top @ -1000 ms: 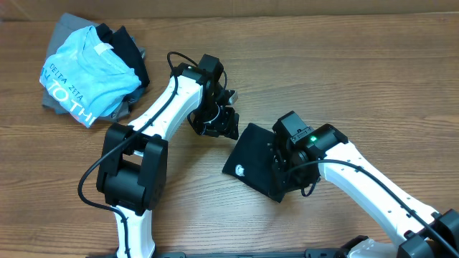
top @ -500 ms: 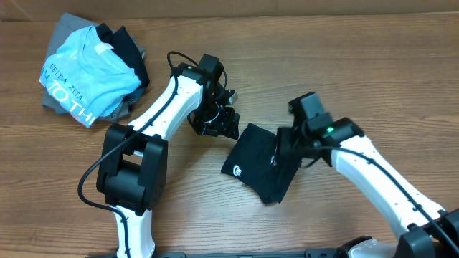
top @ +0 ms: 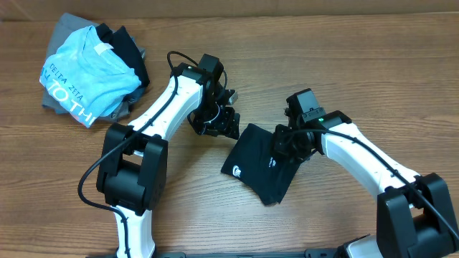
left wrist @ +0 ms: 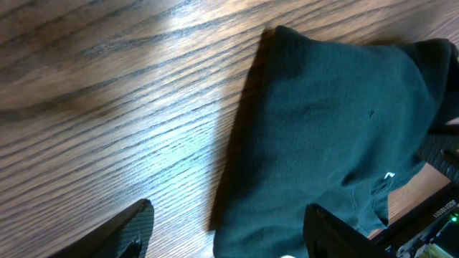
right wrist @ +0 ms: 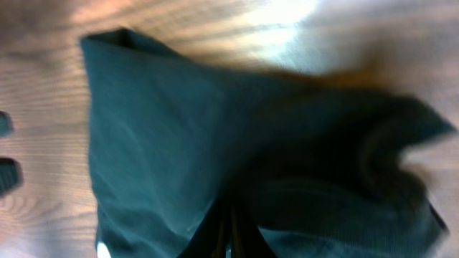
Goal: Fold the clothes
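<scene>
Centrally on the wooden table (top: pixel 358 64): a navy T-shirt (top: pixel 254 172), folded into a compact wedge, lying flat, small white logo (top: pixel 239 170) face up near the lower left edge.

On the shirt's right side: right end effector (top: pixel 287 147), closed tight on a pinch of the dark fabric. From the right wrist, fingertips pressed together low in the picture, with cloth bunched and creased around them and the folded body of the shirt spread out beyond, 1 corner pointing toward the upper left.

Just beside the shirt's upper left corner: left end effector (top: pixel 219 123), open, holding nothing. From the left wrist, 2 fingers (left wrist: pixel 133 226) spread wide, 1 above bare wood, the other above the shirt's edge; cannot tell whether either touches the cloth.

Far off toward the table's upper left corner: a loose heap of other clothes. Topmost, a light blue T-shirt (top: pixel 82 72) with white lettering. Underneath, a grey garment (top: pixel 64 25). On the right of the heap, a dark garment (top: pixel 129 46) poking out. Well apart from the navy T-shirt and from both end effectors.
</scene>
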{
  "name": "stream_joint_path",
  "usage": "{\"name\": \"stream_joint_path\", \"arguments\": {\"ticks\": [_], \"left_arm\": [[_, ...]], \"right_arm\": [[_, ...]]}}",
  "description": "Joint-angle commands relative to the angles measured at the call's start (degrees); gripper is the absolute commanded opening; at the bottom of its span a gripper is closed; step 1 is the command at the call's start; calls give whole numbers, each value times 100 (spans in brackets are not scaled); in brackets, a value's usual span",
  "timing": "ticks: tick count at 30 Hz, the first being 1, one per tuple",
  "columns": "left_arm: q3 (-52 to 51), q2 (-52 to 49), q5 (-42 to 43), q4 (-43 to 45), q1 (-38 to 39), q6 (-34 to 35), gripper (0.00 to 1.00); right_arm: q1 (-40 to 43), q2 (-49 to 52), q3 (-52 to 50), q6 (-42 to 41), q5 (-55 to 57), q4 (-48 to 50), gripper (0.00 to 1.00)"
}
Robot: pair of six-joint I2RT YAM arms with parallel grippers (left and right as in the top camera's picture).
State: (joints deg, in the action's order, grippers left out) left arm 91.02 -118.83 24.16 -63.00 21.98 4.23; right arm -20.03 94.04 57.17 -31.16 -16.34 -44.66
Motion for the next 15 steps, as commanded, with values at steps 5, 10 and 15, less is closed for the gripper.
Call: {"name": "stream_joint_path", "arguments": {"ticks": [5,10,15], "left_arm": [[76,98,-44,4,-24,-107,71],[76,98,-35,63,-22,-105,78],[74,98,363,240,-13,-140,83]], "right_arm": [[492,-374,179,138,645,-1209,4],[544,-374,179,439,592,-1447,29],[555,-378,179,872,577,-1255,41]]}}
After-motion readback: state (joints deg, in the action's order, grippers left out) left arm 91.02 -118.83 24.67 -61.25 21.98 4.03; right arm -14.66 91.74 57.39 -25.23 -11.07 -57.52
